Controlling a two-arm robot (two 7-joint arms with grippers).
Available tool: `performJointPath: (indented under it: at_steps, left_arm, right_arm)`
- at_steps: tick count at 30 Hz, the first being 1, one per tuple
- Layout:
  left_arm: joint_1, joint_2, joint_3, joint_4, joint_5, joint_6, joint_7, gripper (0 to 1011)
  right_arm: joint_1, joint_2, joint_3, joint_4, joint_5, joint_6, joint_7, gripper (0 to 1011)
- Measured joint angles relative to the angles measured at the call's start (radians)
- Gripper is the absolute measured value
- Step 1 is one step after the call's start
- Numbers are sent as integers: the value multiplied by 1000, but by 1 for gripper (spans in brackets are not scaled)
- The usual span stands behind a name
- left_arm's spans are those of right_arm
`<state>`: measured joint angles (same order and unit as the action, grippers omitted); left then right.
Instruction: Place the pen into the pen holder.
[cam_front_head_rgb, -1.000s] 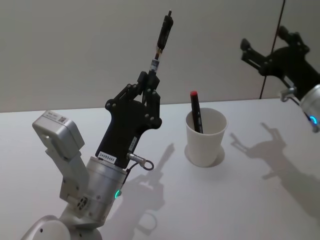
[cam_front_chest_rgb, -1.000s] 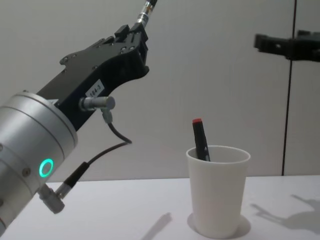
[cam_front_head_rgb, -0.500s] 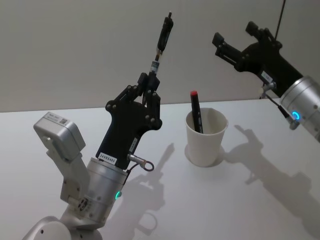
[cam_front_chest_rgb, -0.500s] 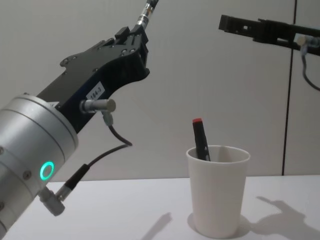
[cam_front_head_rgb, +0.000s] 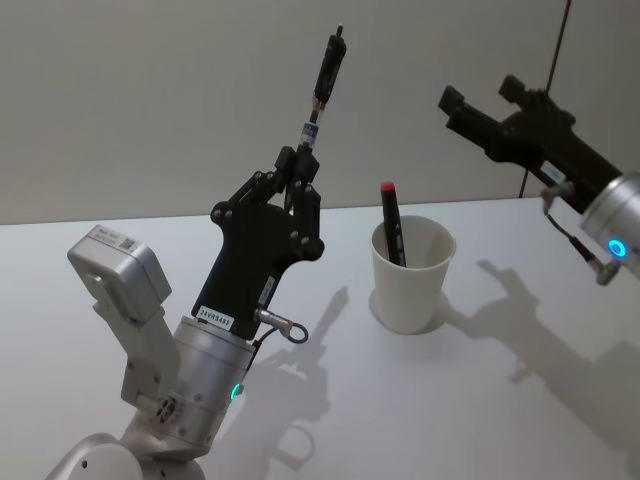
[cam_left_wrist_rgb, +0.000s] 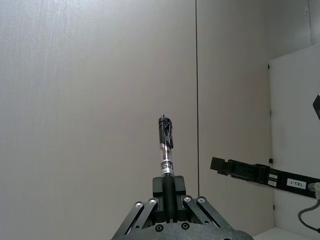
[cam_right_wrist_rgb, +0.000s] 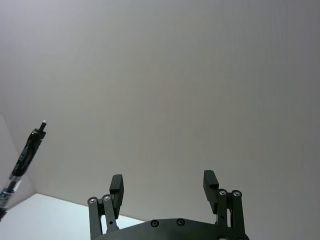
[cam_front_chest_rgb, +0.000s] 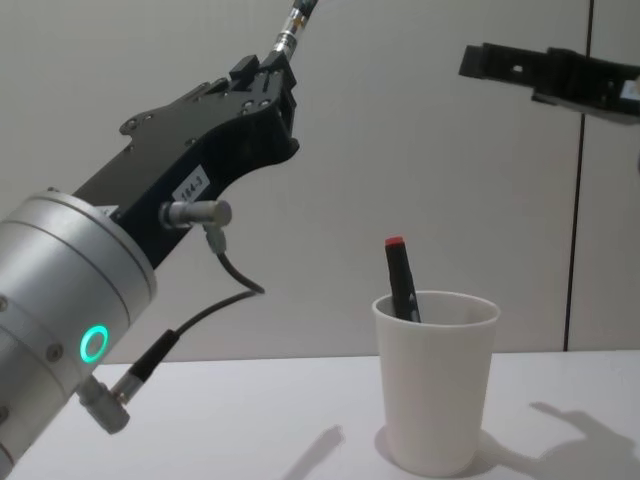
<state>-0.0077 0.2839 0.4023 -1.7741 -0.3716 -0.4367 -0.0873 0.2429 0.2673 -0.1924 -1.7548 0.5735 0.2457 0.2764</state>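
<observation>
Black pen (cam_front_head_rgb: 327, 68), base hidden in left pincer (cam_front_head_rgb: 299, 162) (tip cropped, chest view).

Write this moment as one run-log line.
left gripper: shut on pen, aloft | right gripper: open, aloft | pen holder: red-capped pen inside

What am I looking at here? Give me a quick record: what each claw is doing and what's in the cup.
Left gripper: raised left of the cup, shut on a black pen pointing upward
Right gripper: open, empty, raised high to the cup's right
Pen holder: white paper cup, upright on the table
Inside cup: a red-capped pen, leaning against the rim
Task state: held pen not yet in the cup
</observation>
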Motion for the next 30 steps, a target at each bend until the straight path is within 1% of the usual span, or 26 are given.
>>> performJointPath:
  at_steps: [1, 2, 3, 4, 5, 7, 8, 11, 12, 14, 15, 19, 20, 21, 22, 24, 25, 26, 30]
  left_arm:
    - [0, 0, 0, 0, 0, 0, 0, 134]
    - [0, 0, 0, 0, 0, 0, 0, 134]
    - [0, 0, 0, 0, 0, 0, 0, 133]
    - [0, 0, 0, 0, 0, 0, 0, 133]
    - [0, 0, 0, 0, 0, 0, 0, 134]
    - [0, 0, 0, 0, 0, 0, 0, 133]
    - [0, 0, 0, 0, 0, 0, 0, 133]
    - [0, 0, 0, 0, 0, 0, 0, 133]
    - [0, 0, 0, 0, 0, 0, 0, 133]
    - [0, 0, 0, 0, 0, 0, 0, 133]
    - [0, 0, 0, 0, 0, 0, 0, 133]
    - [0, 0, 0, 0, 0, 0, 0, 134]
    - [0, 0, 0, 0, 0, 0, 0, 133]
    - [0, 0, 0, 0, 0, 0, 0, 133]
    - [0, 0, 0, 0, 0, 0, 0, 133]
    - [0, 0, 0, 0, 0, 0, 0, 133]
    - [0, 0, 0, 0, 0, 0, 0, 133]
    - [0, 0, 0, 0, 0, 0, 0, 134]
    - [0, 0, 0, 0, 0, 0, 0, 133]
  right_arm:
    - [-3, 3, 3, -4, 12, 7, 1, 1001]
    - [-9, 9, 8, -12, 43, 26, 3, 1001]
    - [-12, 11, 10, -16, 52, 31, 4, 1001]
    - [-15, 13, 12, -19, 70, 41, 6, 1001]
    - [-19, 18, 17, -27, 98, 57, 9, 1001]
    - [-25, 23, 21, -36, 126, 72, 13, 1001]
    - [-29, 27, 25, -43, 160, 90, 17, 1001]
    - [-36, 33, 30, -52, 202, 112, 24, 1001]
    - [-40, 37, 34, -60, 236, 130, 29, 1001]
    - [-44, 41, 38, -68, 265, 145, 34, 1001]
    - [-47, 44, 41, -74, 300, 162, 39, 1001]
    - [-53, 50, 46, -86, 364, 192, 48, 1001]
    - [-56, 53, 48, -92, 394, 207, 53, 1001]
    - [-58, 54, 50, -94, 408, 214, 55, 1001]
    - [-59, 57, 51, -97, 440, 228, 62, 1001]
    - [-60, 59, 52, -98, 472, 242, 72, 1001]
    - [-60, 59, 52, -98, 472, 242, 72, 1001]
    - [-60, 61, 52, -98, 488, 249, 78, 1001]
    - [-58, 61, 47, -93, 512, 261, 84, 1001]
